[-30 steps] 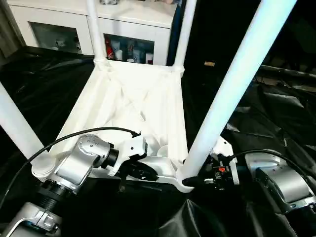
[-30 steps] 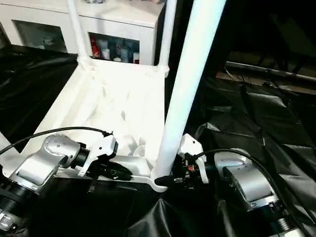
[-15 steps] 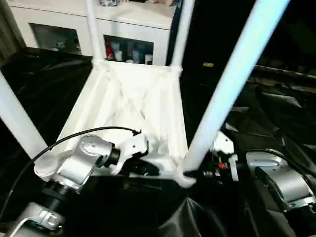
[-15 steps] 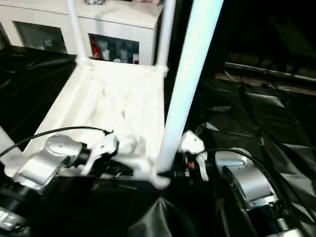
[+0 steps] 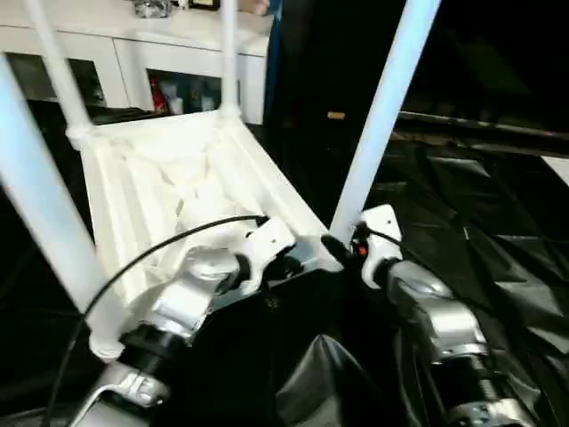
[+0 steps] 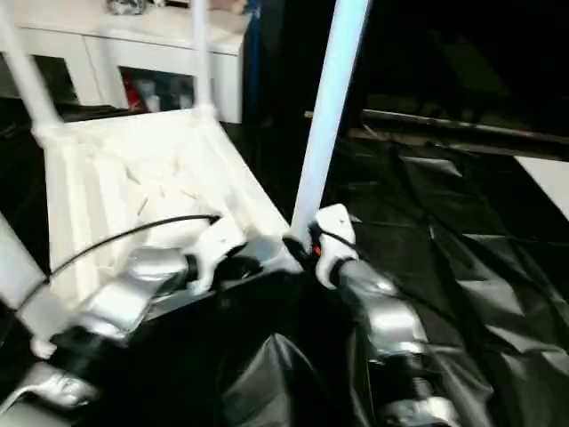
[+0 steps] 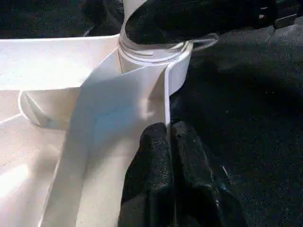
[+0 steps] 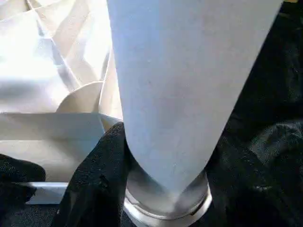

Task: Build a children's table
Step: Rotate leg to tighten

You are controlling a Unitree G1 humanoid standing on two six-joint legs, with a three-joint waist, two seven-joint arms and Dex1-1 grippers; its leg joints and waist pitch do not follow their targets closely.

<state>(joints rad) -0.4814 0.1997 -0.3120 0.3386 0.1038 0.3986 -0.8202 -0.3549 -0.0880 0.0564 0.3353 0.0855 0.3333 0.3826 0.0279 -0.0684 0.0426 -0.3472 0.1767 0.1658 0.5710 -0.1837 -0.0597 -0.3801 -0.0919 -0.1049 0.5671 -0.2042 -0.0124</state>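
Crinkled black plastic sheeting [image 5: 498, 231] covers the floor around the upturned white plastic rectangular tabletop [image 5: 169, 196], its ribbed, recessed underside facing up. Behind the tabletop stands a white glass-door cabinet [image 5: 133, 53]. Smooth white cylindrical legs rise from its round corner sockets. At its near rim the left tool [image 7: 169, 142] pinches the thin edge wall with fingers pressed together. The right tool [image 8: 165, 161] clasps the base of the nearest leg [image 5: 378, 124], fingers on either side.

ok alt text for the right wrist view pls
The right pincer grips a white table leg near its base, one black finger on each side. Behind it lies the ribbed underside of the white tabletop.
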